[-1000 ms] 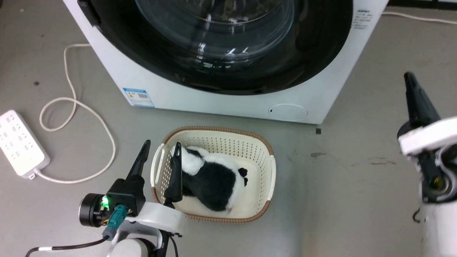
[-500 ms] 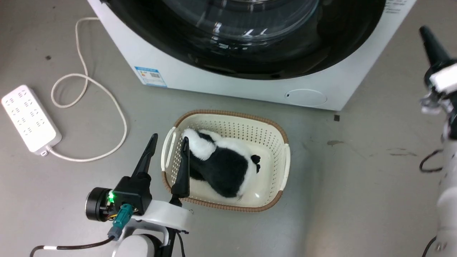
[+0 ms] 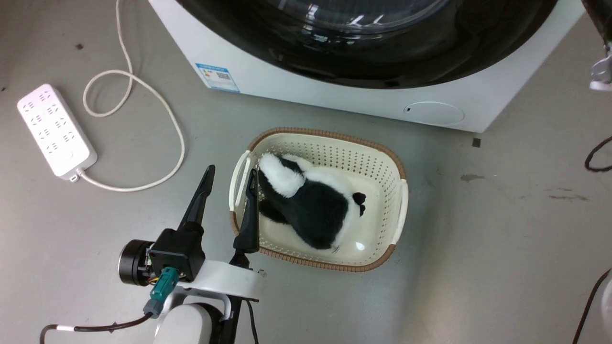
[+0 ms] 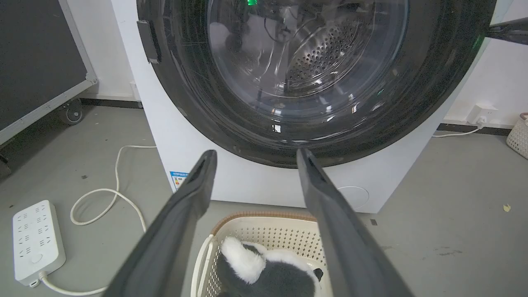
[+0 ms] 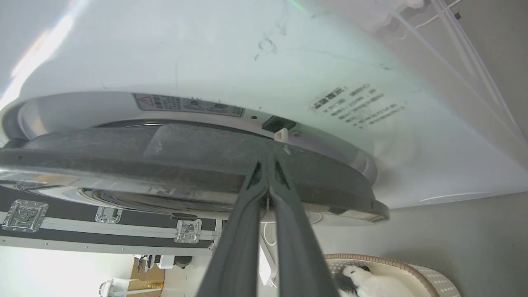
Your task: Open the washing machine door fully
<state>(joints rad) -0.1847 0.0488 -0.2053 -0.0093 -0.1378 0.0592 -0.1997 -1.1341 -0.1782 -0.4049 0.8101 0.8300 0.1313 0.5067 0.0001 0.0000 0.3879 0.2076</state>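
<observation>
The washing machine door (image 4: 231, 123) is a large glossy black round with a bulging glass window (image 4: 307, 49), on the white machine (image 3: 334, 95). My right gripper (image 5: 267, 156) is shut, empty, its tips pressed at the door's black edge (image 5: 165, 156) just below the latch slot (image 5: 279, 123). A narrow gap shows there between the door's edge and the white front. Its dark fingers (image 4: 509, 34) reach in at the door's right side. My left gripper (image 3: 231, 169) hangs open low in front of the machine, one finger above the basket's left rim, holding nothing.
A cream basket (image 3: 399, 210) with a black-and-white plush toy (image 3: 311, 205) sits on the floor before the machine. A white power strip (image 3: 52, 129) and looped cable (image 3: 143, 91) lie at the left. A small round white flap (image 3: 432, 113) is at the machine's lower right.
The head camera has shifted, so the scene slid right and up. My right arm has moved out past the upper right corner toward the door's edge. The left gripper keeps its place.
</observation>
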